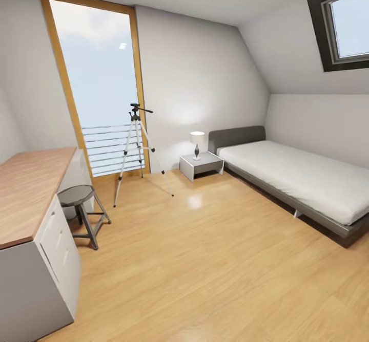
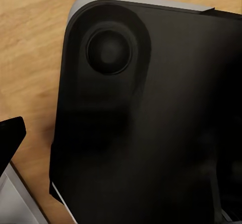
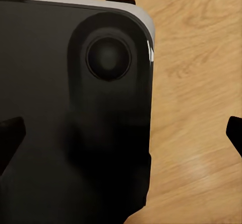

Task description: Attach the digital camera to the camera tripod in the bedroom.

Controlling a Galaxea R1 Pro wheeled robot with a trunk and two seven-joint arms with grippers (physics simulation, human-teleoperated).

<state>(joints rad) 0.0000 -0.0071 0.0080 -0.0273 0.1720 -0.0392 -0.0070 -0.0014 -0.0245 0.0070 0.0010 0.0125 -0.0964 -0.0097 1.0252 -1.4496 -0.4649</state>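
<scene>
The head view covers a bedroom with white walls, a sloped ceiling and a light wood floor [image 1: 215, 265]. At far left, a wood-topped surface [image 1: 28, 188] sits on white drawers along the wall. Just beside it stands a grey stool [image 1: 82, 214] on the floor. Behind the stool, the camera tripod [image 1: 137, 150] stands upright on three thin silver legs in front of the tall wood-framed window [image 1: 97, 81]; its black head with pan handle is at the top. The digital camera cannot be located in any view. To the right of the tripod, a small nightstand [image 1: 201, 165] carries a lit lamp [image 1: 197, 142]. The grey low bed [image 1: 292, 178] lies just beside it along the right wall, under the dark-framed skylight [image 1: 341, 24].

Left wrist view: a black, grey-edged robot base [image 2: 151, 123] over the wood floor. One dark fingertip of the left tool [image 2: 11, 133] shows at the edge; its state cannot be told.

Right wrist view: two dark fingertips [image 3: 11, 133] of the right tool, set well apart, so it is spread.
</scene>
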